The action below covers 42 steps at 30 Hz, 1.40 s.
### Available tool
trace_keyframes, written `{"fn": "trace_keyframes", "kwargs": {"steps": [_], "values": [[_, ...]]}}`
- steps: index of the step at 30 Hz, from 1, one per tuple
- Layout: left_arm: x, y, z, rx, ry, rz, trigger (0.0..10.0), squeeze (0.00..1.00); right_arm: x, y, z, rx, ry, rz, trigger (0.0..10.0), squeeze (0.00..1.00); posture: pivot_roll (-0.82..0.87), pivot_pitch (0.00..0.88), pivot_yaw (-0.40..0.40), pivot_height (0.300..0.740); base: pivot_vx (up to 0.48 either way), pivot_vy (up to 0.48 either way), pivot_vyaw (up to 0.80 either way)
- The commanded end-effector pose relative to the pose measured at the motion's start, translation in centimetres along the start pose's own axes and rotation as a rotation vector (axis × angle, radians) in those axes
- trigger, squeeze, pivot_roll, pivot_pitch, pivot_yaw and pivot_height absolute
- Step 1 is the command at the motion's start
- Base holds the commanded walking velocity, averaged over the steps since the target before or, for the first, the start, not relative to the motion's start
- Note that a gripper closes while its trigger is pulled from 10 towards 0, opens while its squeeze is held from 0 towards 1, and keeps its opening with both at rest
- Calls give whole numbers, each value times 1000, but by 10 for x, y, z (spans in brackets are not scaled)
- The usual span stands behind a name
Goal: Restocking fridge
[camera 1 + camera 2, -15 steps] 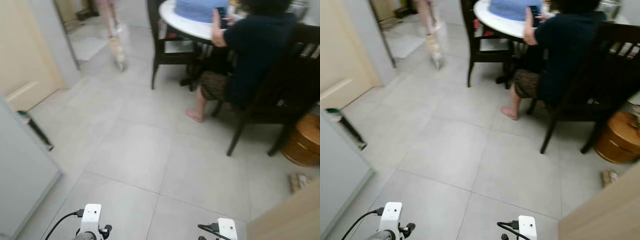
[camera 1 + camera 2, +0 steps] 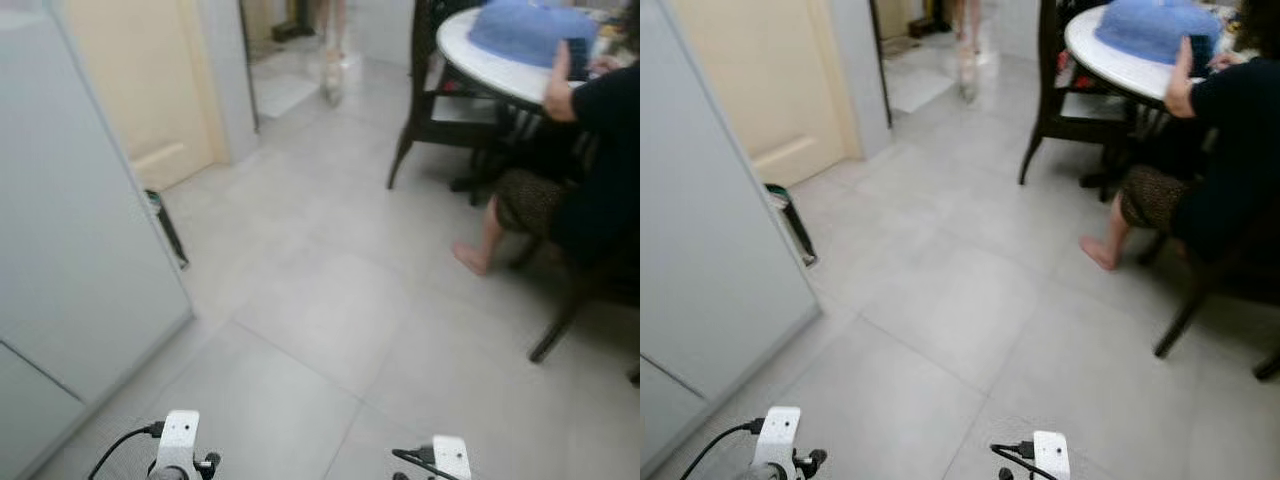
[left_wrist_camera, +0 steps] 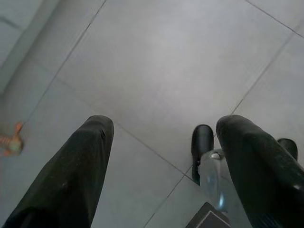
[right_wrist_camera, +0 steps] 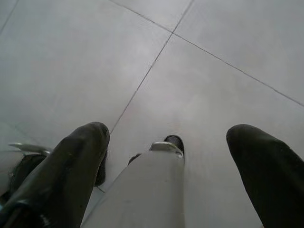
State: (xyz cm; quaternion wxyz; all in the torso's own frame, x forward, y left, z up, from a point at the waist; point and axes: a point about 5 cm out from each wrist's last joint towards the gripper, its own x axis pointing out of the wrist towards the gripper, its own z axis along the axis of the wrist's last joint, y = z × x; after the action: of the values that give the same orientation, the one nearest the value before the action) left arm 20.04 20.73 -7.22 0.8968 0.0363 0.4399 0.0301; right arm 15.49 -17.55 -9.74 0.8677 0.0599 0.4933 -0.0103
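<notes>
1. Left eye view shows a big pale fridge [image 2: 70, 230] on the robot's left side, with its door closed flat.
2. A tall cream door [image 2: 140, 80] stands past the fridge, and a thin black thing [image 2: 168, 228] leans by the fridge's far corner; it is too blurry to tell what it is.
3. The floor [image 2: 330, 300] is made of big grey tiles with thin lines between them.
4. A person [image 2: 580, 170] in a dark top sits on a dark chair [image 2: 585, 300] at a round white bench [image 2: 490, 65], with one bare foot on the floor.
5. A blue cover [image 2: 530, 28] lies on the bench top, and another dark chair [image 2: 440, 110] stands beside the bench.
6. Far back, someone's legs [image 2: 330, 40] show in a doorway, all blurry.
7. The left gripper [image 3: 164, 137] hangs low and points down at the floor. Its two black fingers [image 3: 76, 175] are wide apart with nothing between them.
8. Past the left fingers are grey tiles and the robot's black foot [image 3: 202, 149]. A tiny orange thing [image 3: 10, 142] lies on the floor off to one side of the fingers.
9. The right gripper [image 4: 168, 142] hangs low too. Its black fingers [image 4: 66, 175] are wide apart and hold nothing.
10. Between the right fingers you can see the robot's silver leg [image 4: 147, 190] and the tile floor under it.
11. The fridge is well apart from both sets of fingers.
</notes>
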Motion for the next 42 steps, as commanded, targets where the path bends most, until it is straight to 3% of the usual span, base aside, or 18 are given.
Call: {"fn": "trace_keyframes", "kwargs": {"steps": [1,14,23,42], "values": [[2,-14,-1,50,86,-106,10000,0,0,-37,56,39,-56,-159,10000,0,-88,0,-24,722,0,0,800],[2,-14,0,26,89,-89,10000,0,-1,-38,58,45,-55,-162,10000,0,-76,0,-32,722,0,0,777],[2,-14,-2,17,106,-85,10000,0,-1,-38,58,69,-65,-165,10000,0,-73,0,-32,722,0,0,0],[2,-14,-2,24,119,-84,10000,0,-1,-37,59,54,-68,-152,10000,0,-74,0,-31,722,0,296,0]]}}
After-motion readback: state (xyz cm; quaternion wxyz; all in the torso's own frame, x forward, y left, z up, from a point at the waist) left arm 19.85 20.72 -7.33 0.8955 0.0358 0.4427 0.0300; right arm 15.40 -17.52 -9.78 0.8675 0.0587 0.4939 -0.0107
